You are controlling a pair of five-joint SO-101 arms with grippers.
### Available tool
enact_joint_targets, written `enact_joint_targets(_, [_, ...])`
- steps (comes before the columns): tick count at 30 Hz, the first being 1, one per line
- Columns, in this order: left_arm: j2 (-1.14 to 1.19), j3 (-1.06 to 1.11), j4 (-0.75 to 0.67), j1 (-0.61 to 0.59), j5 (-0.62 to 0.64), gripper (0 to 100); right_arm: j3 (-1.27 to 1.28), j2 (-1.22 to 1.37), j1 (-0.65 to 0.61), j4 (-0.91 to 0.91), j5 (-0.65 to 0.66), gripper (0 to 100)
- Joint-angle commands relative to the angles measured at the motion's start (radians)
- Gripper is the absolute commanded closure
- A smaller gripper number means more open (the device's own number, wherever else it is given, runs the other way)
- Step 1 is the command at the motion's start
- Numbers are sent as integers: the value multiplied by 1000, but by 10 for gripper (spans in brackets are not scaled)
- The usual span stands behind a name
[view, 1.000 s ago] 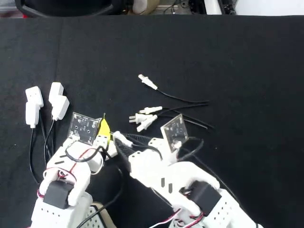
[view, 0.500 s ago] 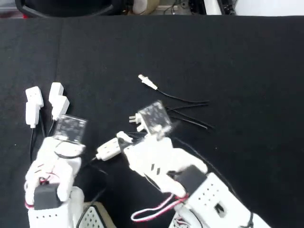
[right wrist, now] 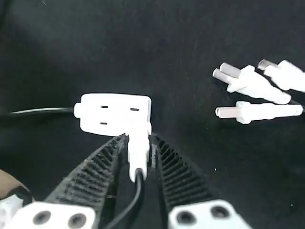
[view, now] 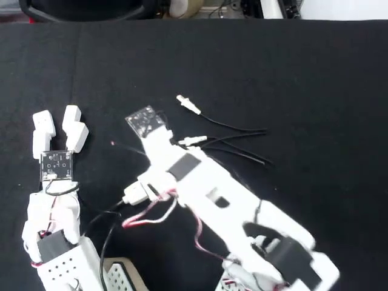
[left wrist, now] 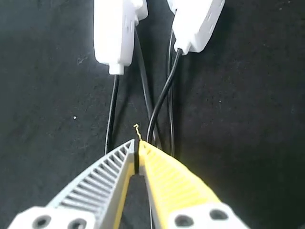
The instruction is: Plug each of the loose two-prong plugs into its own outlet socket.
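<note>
Right gripper (right wrist: 138, 139): clenched on a white two-prong plug (right wrist: 138, 151). Black ribbed fingers (right wrist: 97, 164) pressed to either side of its body, cord trailing back between them.
Why held that way: pinched by the sides so the prong end points straight at a white rectangular outlet block (right wrist: 114, 111). Looks like the push-in step to me.
Plug vs block: nose touching the block's near edge, prongs out of sight. Probably seated or close to it, can't swear to it.
Outlet block: lying on the black cloth table (view: 303, 79), slots on the visible face, black cord running off to one side.
Left gripper (left wrist: 137, 143): grey and yellow fingers closed down to a thin slit, tips low among thin black cords (left wrist: 159, 102). Can't tell whether one is pinched in there.
Why parked there: guessing to steady the cords of the four other white outlet blocks (left wrist: 116, 31) just ahead, so they don't slide around.
Loose white plugs (right wrist: 252, 82): lying off to the side of the held one, well apart from any socket.
Progress guess: one plug at its socket, the rest to go.
</note>
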Motion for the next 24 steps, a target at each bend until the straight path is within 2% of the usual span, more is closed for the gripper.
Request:
enact_joint_targets(1, [-5, 2, -20, -8, -14, 970, -140, 131, 6, 32, 11, 987])
enact_joint_targets(12, [-3, 10, -17, 51, -14, 967, -173, 163, 5, 18, 11, 987])
enact_joint_targets(24, [-3, 21, -21, 54, -15, 967, -185, 229, 5, -41, 38, 987])
